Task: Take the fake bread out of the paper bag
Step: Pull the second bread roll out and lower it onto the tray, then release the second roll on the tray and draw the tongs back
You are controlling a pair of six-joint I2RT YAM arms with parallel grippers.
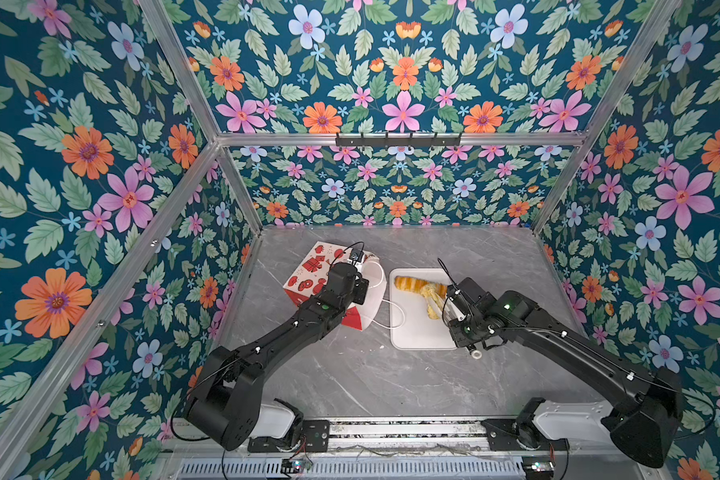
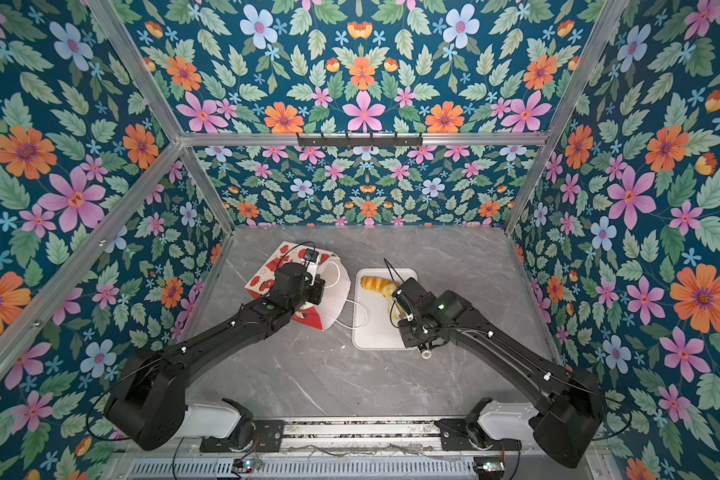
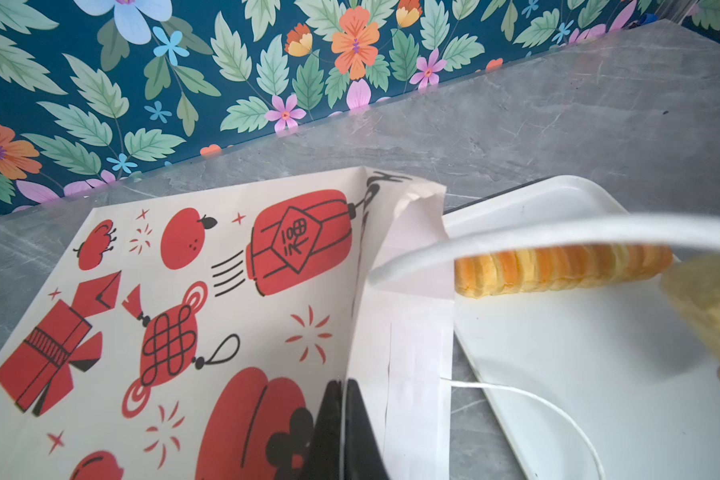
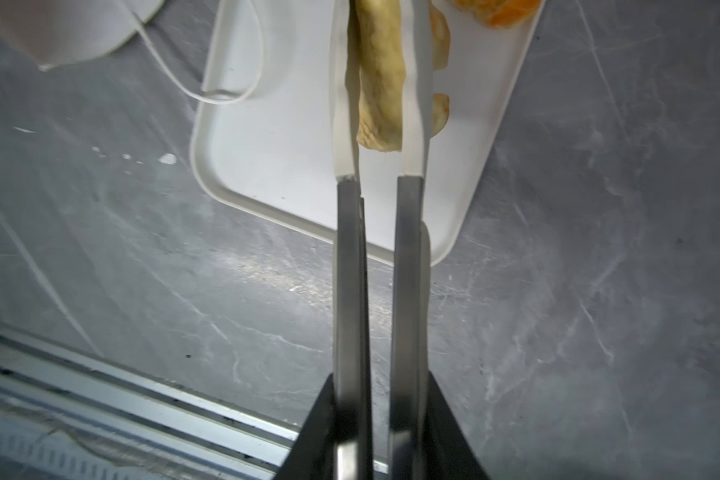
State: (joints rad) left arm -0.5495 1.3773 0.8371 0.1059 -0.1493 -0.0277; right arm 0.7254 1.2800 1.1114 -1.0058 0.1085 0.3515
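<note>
The paper bag (image 1: 308, 274) (image 3: 184, 311) lies on its side at the left of the table, white with red prints, its mouth facing the tray. My left gripper (image 3: 344, 388) is shut on the bag's upper rim at the mouth. My right gripper (image 4: 381, 399) is shut on metal tongs (image 4: 408, 249) with white tips. The tongs pinch a pale yellow piece of fake bread (image 4: 381, 83) (image 1: 433, 307) just above the white tray (image 1: 412, 336). A long striped orange loaf (image 1: 410, 283) (image 3: 558, 268) lies at the tray's far end. What the bag holds is hidden.
One white cord handle (image 1: 395, 311) trails from the bag's mouth onto the tray's near-left edge, and another arcs close to the left wrist camera. Small white specks (image 4: 167, 158) lie on the grey marble table. Floral walls enclose the back and both sides.
</note>
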